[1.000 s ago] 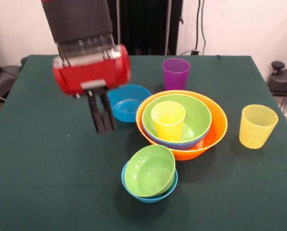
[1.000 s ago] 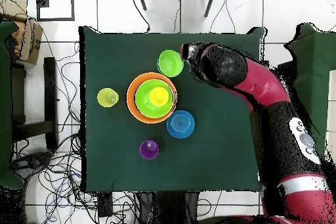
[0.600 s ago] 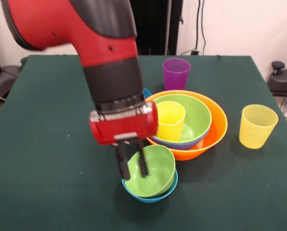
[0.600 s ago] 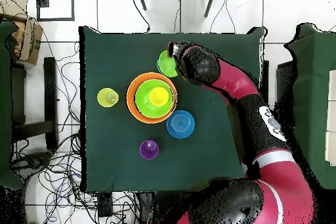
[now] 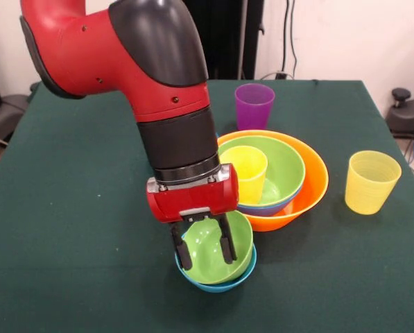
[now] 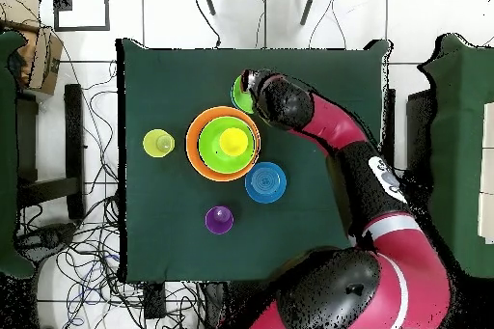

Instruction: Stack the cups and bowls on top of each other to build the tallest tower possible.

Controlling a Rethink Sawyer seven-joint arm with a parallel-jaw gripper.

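Note:
The tower's base is the big orange bowl [image 5: 312, 186] [image 6: 194, 156], holding the large blue bowl [image 5: 262, 207], the medium green bowl [image 5: 287, 165] and the opaque yellow cup [image 5: 245, 172] [image 6: 233, 140]. In front of it, a small green bowl [image 5: 236, 239] [image 6: 238, 99] sits tilted inside a small blue bowl [image 5: 224, 283]. My gripper [image 5: 207, 261] is open and lowered over the green bowl's left side, one finger outside the rim and one inside. The purple cup [image 5: 254, 104] [image 6: 219, 219] and the ribbed pale yellow cup [image 5: 370, 182] [image 6: 158, 142] stand apart.
Another small blue bowl [image 6: 265, 182] sits beside the orange bowl; the arm hides it in the front view. The green table [image 5: 68, 229] ends close in front of the green bowl.
The arm moved a short way across to the green bowl nearer the front. The gripper came down and its fingers spread apart across the bowl's rim.

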